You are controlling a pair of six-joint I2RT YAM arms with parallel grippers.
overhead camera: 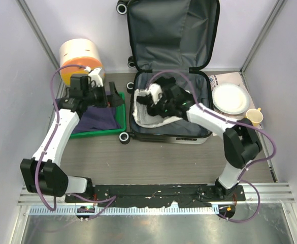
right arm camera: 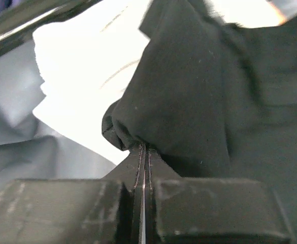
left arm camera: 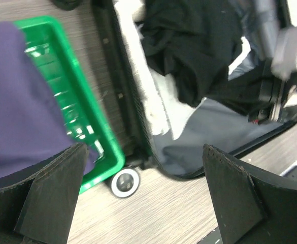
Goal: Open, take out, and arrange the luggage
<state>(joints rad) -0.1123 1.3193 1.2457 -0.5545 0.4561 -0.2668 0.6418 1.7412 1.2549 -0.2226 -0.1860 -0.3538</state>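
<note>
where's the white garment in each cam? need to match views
Top external: white garment lies in the left part of the open suitcase's base.
Left wrist: upper centre, a strip just inside the suitcase's rim.
Right wrist: upper left, bright, behind the black garment pinched by the right end effector.
Shared landmark: the black garment lying over it.

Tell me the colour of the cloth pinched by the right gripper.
Black; the cloth shows best in the right wrist view, bunched in the right gripper.
</note>
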